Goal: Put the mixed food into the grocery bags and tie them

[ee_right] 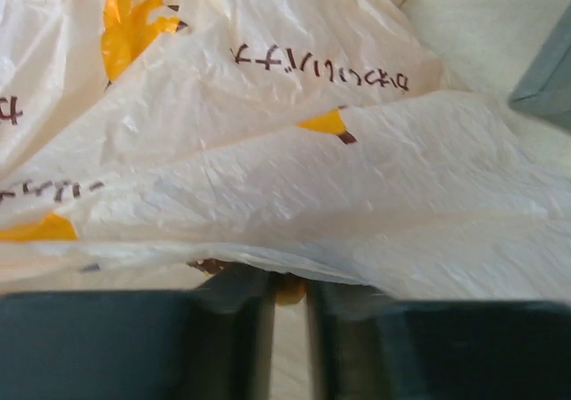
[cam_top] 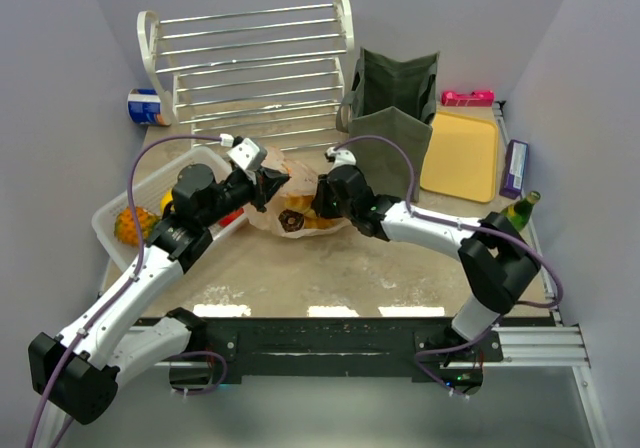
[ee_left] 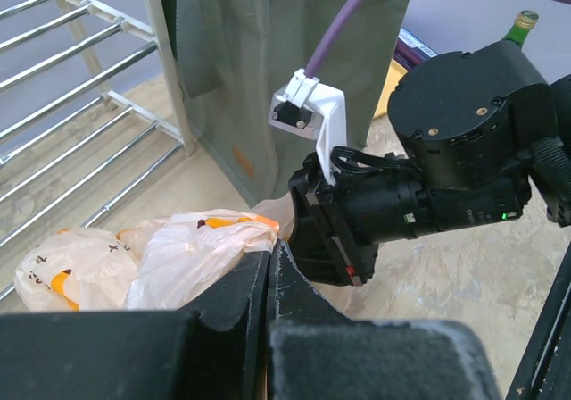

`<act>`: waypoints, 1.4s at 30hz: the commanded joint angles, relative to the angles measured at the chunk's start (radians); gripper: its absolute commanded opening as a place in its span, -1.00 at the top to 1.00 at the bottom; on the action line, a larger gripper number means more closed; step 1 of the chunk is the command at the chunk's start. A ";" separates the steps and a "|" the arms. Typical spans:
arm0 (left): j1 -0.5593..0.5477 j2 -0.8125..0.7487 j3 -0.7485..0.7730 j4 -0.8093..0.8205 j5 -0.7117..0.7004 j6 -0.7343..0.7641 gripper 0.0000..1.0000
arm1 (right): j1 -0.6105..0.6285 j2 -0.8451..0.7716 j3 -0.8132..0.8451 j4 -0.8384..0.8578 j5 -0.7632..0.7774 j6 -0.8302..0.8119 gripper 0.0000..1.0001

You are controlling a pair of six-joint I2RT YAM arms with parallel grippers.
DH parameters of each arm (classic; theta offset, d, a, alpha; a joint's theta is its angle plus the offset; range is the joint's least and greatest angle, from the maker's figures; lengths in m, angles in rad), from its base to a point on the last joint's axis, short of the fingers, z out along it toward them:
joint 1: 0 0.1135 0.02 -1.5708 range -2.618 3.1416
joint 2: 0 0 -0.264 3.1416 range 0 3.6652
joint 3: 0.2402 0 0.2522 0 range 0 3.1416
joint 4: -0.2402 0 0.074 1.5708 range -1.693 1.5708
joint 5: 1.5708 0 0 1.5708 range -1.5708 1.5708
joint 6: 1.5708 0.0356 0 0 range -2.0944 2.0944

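The peach plastic bag (cam_top: 290,206) with orange print lies bulging at the table's middle, between both grippers. My left gripper (cam_top: 268,184) reaches it from the left. In the left wrist view that gripper (ee_left: 268,250) is shut, and the bag's film (ee_left: 178,253) is gathered at its tips. My right gripper (cam_top: 318,200) comes in from the right. Its jaws (ee_right: 290,284) stand a narrow gap apart, with the bag (ee_right: 285,150) draped over the tips. The olive-green tote (cam_top: 395,108) stands upright behind. An orange fruit (cam_top: 135,225) sits in a white basket (cam_top: 108,236).
A white slatted rack (cam_top: 250,63) fills the back left, with a blue can (cam_top: 148,106) beside it. To the right lie a yellow tray (cam_top: 460,155), a pink item (cam_top: 467,97), a purple box (cam_top: 515,168) and a green bottle (cam_top: 520,211).
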State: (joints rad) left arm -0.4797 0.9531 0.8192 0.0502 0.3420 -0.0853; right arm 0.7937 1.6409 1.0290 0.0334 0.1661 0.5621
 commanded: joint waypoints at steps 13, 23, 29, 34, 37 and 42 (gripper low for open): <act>0.003 0.006 0.011 -0.007 -0.092 0.006 1.00 | 0.012 -0.261 -0.015 -0.009 -0.163 -0.059 -0.71; 0.003 -0.001 0.012 -0.015 -0.123 0.009 1.00 | -0.030 -0.506 -0.069 -0.322 0.127 -0.067 -0.97; 0.003 0.001 0.012 -0.018 -0.129 0.012 1.00 | -0.123 -0.501 -0.222 -0.178 0.035 -0.034 -0.97; 0.004 0.009 0.012 -0.018 -0.129 0.012 1.00 | -0.123 -0.443 -0.276 -0.038 0.003 -0.089 -0.95; 0.003 0.012 0.014 -0.018 -0.127 0.010 1.00 | -0.125 -0.426 -0.300 0.095 -0.011 -0.154 -0.63; 0.004 0.013 0.029 -0.013 -0.129 -0.005 1.00 | -0.125 -0.446 -0.216 0.047 -0.010 -0.214 0.91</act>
State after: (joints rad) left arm -0.4797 0.9668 0.8192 0.0154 0.2272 -0.0860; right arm 0.6674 1.2293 0.7311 0.0265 0.1501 0.4171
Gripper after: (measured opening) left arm 0.018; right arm 0.313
